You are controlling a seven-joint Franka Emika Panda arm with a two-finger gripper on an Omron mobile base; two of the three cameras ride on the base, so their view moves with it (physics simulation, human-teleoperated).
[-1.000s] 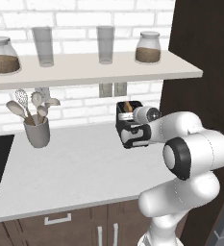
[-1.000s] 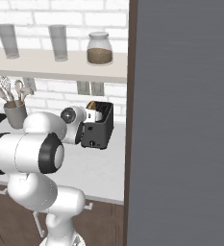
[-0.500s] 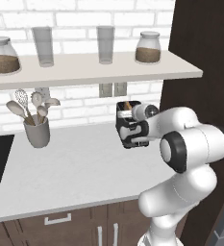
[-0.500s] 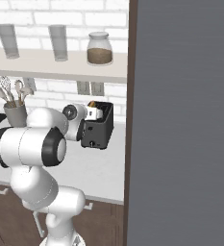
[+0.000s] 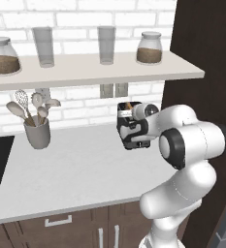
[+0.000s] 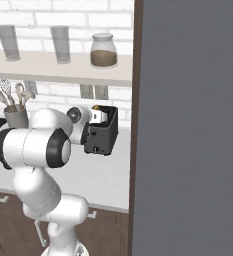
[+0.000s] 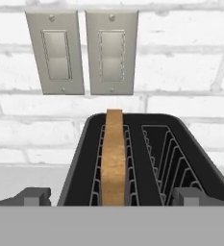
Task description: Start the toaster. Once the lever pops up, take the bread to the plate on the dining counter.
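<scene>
My gripper [image 7: 111, 197] hangs with its jaws spread wide and nothing between them, just above the near end of the toaster [image 7: 147, 158]. The toaster stands on the worktop [image 5: 75, 169] against the brick wall, under two wall plates [image 7: 82, 50]. The bread [image 7: 114, 156] stands on edge in the left slot as my hand camera sees it, its top edge poking above the slot; the right slot is bare. I judge the slice light, stiff but crumbly, so I would pinch its flat faces near that exposed top edge, gently. The lever comes first; I cannot see it from here.
</scene>
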